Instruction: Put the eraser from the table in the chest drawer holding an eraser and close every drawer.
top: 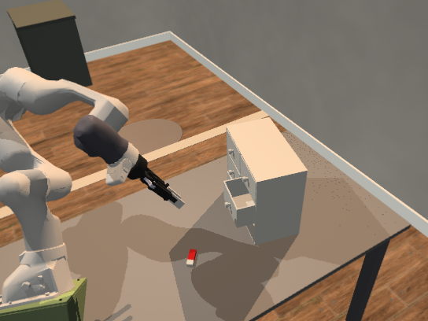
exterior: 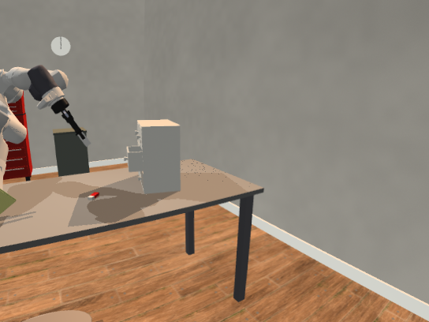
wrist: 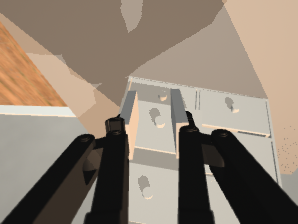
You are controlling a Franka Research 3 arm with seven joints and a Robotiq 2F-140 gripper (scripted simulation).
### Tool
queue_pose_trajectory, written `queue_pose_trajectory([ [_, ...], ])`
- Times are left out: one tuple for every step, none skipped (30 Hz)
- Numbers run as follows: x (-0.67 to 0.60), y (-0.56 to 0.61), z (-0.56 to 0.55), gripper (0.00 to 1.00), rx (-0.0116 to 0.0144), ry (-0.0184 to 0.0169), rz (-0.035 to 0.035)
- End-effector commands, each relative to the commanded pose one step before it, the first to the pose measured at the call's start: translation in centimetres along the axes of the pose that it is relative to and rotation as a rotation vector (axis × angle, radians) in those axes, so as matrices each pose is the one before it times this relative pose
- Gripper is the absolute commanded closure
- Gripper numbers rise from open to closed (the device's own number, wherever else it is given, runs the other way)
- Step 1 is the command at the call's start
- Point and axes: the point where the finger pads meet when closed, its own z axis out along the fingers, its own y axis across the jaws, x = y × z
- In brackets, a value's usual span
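A red and white eraser [top: 191, 256] lies on the table in front of the chest; it also shows in the exterior view [exterior: 94, 195]. The small white chest [top: 267, 177] stands at the table's far side, and shows in the exterior view [exterior: 159, 155] too. The middle drawer [top: 240, 202] in its right column is pulled partly out, with a small pale thing [top: 249, 203] in its corner. My gripper [top: 177, 202] hangs in the air left of the chest, tilted down, open and empty. In the wrist view the fingers frame the open drawer [wrist: 155, 125] from a distance.
A dark cabinet [top: 49, 43] stands on the floor behind the table. A red tool cabinet [exterior: 17, 146] is at the left. My green base [top: 47, 307] sits at the table's near left corner. The table's right edge runs just past the chest.
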Motion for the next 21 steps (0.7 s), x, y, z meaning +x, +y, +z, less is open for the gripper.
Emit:
queue_pose_trajectory([
  [1.268, 1.466, -0.722, 0.8, -0.07127, 0.21433, 0.16402],
  [0.193, -0.005, -0.402, 0.8, 0.00003, 0.03053, -0.00105],
  [0.188, 0.001, -0.369, 0.8, -0.00012, 0.02928, -0.00092],
  [0.186, 0.004, -0.341, 0.8, -0.00036, 0.0285, -0.00036],
  [0.193, -0.006, -0.325, 0.8, -0.00055, 0.02833, 0.00081],
  [0.177, 0.008, -0.288, 0.8, -0.00154, 0.02849, 0.00187],
  [0.184, -0.005, -0.274, 0.8, -0.00193, 0.02864, 0.00347],
  [0.169, 0.006, -0.24, 0.8, -0.00297, 0.02881, 0.0047],
  [0.166, 0.0, -0.221, 0.8, -0.00361, 0.02887, 0.00628],
  [0.159, -0.003, -0.199, 0.8, -0.00434, 0.02882, 0.00787],
  [0.142, 0.005, -0.169, 0.8, -0.00047, 0.01738, 0.00046],
  [0.134, -0.002, -0.154, 0.8, 0.00004, 0.01483, 0.00006],
  [0.124, -0.006, -0.138, 0.8, 0.00014, 0.01308, 0.00021],
  [0.101, 0.005, -0.109, 0.8, -0.00011, 0.01132, -0.00018],
  [0.089, 0.002, -0.094, 0.8, -0.00004, 0.00964, -0.00007],
  [0.0, 0.0, 0.0, 0.8, 0.0, 0.0, 0.0],
  [0.0, 0.0, 0.0, 0.8, 0.0, 0.0, 0.0],
  [0.076, 0.0, -0.079, 0.8, 0.0, 0.00802, 0.0],
  [0.063, -0.001, -0.064, 0.8, 0.00002, 0.00648, 0.00004],
  [0.05, -0.002, -0.05, 0.8, 0.00003, 0.00505, 0.00006],
  [0.037, -0.002, -0.037, 0.8, 0.00003, 0.00375, 0.00006],
])
